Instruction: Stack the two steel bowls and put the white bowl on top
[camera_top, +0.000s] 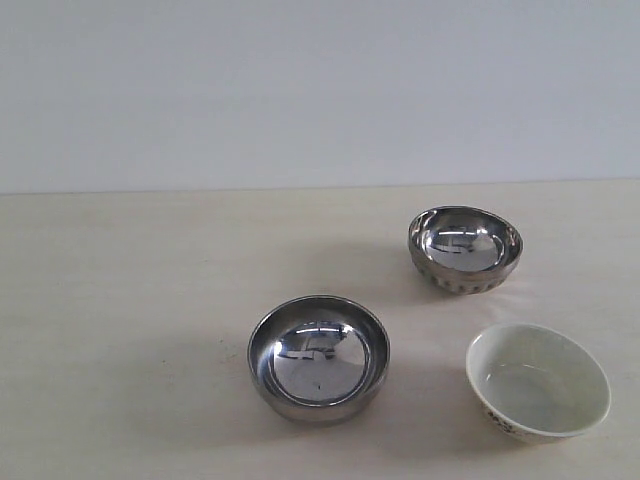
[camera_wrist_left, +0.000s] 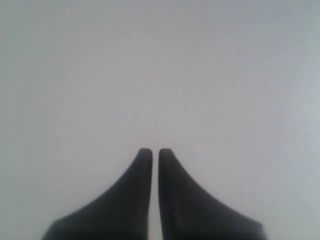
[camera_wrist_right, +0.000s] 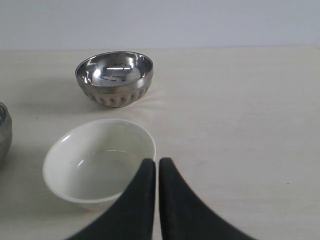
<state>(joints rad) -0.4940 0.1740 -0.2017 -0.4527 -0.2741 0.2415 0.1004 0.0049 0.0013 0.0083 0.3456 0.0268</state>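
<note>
A: How did the grippers stand?

B: The left gripper (camera_wrist_left: 155, 150) had its dark fingers pressed together, holding nothing, with only a blank pale surface before it. The right gripper (camera_wrist_right: 157, 161) was closed as well and empty, pointing toward the white bowl (camera_wrist_right: 95, 165).

A: And the bowls?

B: All three sat apart on the pale table (camera_top: 120, 300), upright, unstacked, each empty. The white bowl was glossy ceramic, with dark printed marks on its outer wall, too small to read. Beyond it stood the ribbed steel bowl (camera_wrist_right: 114, 77), mirror-bright. The smooth steel bowl (camera_top: 318, 357), equally shiny, sat left of both in the exterior view.
</note>
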